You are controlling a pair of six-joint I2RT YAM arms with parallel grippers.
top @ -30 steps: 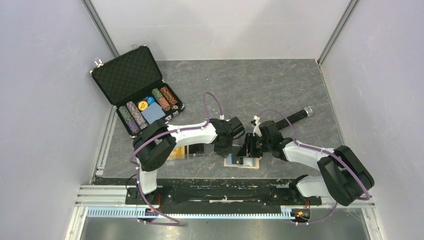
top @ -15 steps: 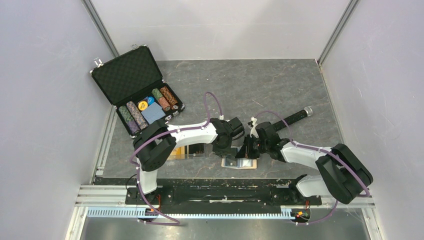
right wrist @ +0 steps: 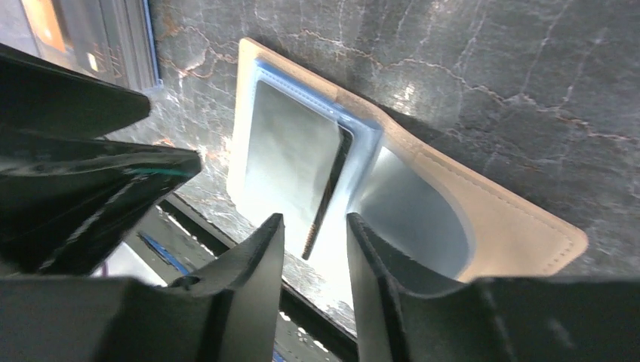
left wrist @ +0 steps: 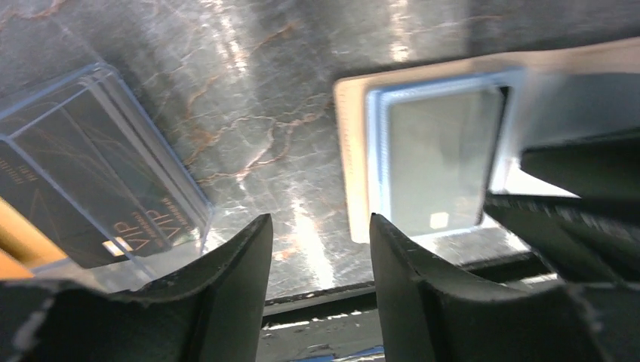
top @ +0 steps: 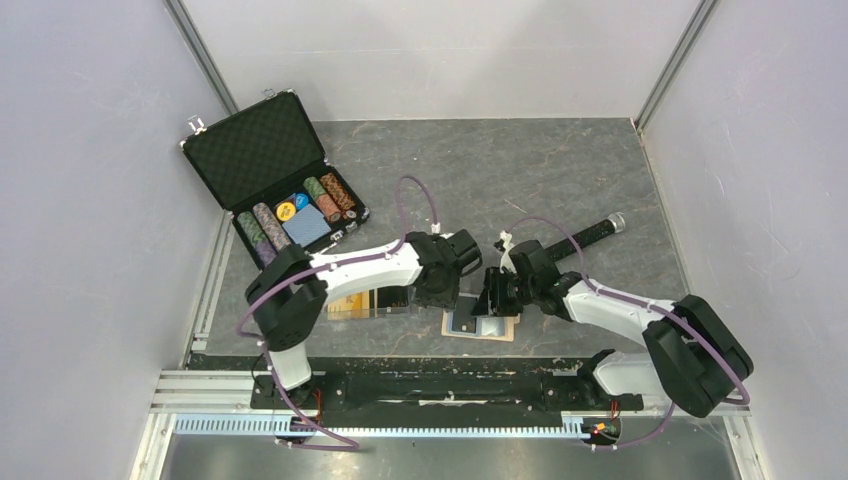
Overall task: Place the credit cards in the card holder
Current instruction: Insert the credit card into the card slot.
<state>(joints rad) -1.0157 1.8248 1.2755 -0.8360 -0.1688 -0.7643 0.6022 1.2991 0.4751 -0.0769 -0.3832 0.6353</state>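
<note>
The tan card holder [top: 497, 328] lies open near the table's front edge. Its light blue pocket [left wrist: 377, 143] holds a dark grey credit card [left wrist: 434, 158], whose dark edge [right wrist: 328, 192] stands slightly proud of the pocket. My left gripper [left wrist: 321, 226] is open just left of the holder, nothing between its fingers. My right gripper [right wrist: 315, 222] is open over the holder's fold [right wrist: 407, 204], touching nothing. Another dark credit card marked VIP [left wrist: 90, 181] and an orange-gold one [left wrist: 15, 241] sit at the clear plastic box [top: 378, 303].
An open black poker-chip case [top: 275, 180] with chip rows and a blue deck stands at the back left. A black rod-like tool [top: 590, 232] lies behind the right arm. The table's front rail [left wrist: 377, 290] runs right below both grippers.
The left gripper has opened; the right is open as before. The left arm has drawn back slightly to the left, away from the card holder.
</note>
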